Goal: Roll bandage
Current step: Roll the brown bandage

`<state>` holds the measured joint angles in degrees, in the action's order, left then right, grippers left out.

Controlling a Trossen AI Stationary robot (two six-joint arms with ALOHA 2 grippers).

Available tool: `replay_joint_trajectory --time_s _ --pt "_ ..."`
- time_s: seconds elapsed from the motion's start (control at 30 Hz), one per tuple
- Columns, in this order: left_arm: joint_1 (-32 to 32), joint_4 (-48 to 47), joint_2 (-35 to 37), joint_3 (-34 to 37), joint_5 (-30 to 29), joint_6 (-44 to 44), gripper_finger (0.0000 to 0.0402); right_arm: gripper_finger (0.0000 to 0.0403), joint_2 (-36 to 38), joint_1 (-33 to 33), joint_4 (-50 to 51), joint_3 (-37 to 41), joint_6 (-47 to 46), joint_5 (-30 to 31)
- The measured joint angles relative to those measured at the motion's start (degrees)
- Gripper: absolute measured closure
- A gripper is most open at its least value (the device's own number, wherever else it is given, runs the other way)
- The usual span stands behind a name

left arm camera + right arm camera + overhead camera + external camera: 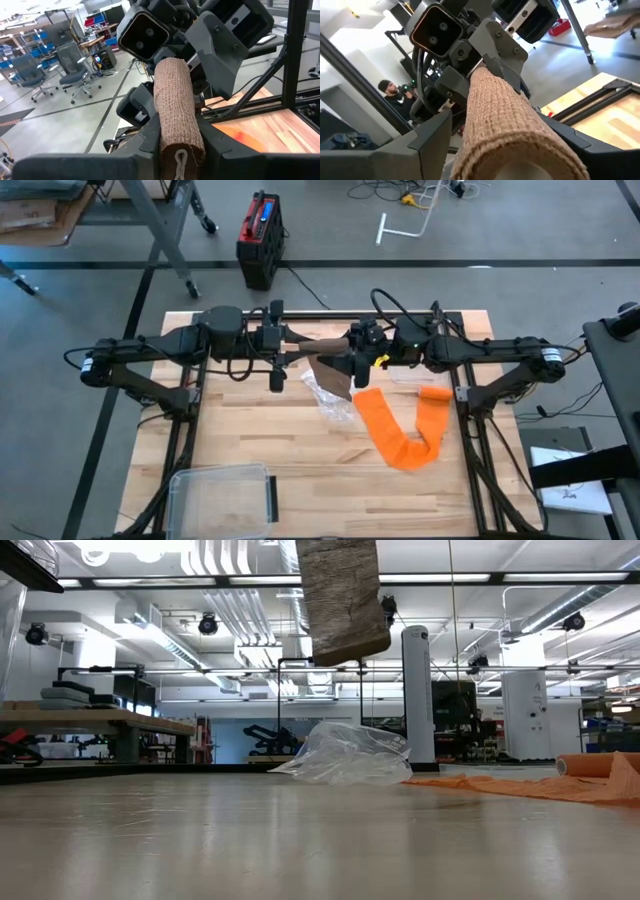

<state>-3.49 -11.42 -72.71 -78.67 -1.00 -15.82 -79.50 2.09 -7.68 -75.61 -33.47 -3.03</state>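
Fingers (145, 145) of my left arm clench the bandage (175, 105) midair; right fingers (427, 132) flank its far end, grip uncertain, steadying it for rolling.

Robotics lab or workshop: exposed ceiling ducts (235, 610), far workbenches (95, 725), office chairs (75, 65) on grey concrete floor, blue storage bins (37, 50), wooden worktable (300, 440) on a metal frame.
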Motion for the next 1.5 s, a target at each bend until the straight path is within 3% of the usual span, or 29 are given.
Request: replay_joint_trajectory --time_s 0.33,0.7,1.07,1.5 --pt "0.0 0.9 0.2 0.1 -0.1 3.9 0.0336 0.0129 4.7 2.0 7.3 0.0 13.4 0.0" --pt "0.0 8.4 -3.6 0.5 -1.3 4.7 0.0331 0.0138 5.1 2.1 7.4 -0.1 3.5 -0.4" --pt "0.0 11.8 -5.7 0.5 -3.9 3.9 0.0328 0.0153 5.1 2.4 7.7 0.0 2.4 0.0" --pt "0.0 13.9 -8.0 0.5 -1.5 3.0 0.0324 0.0185 4.8 2.6 8.1 0.0 1.8 0.1"
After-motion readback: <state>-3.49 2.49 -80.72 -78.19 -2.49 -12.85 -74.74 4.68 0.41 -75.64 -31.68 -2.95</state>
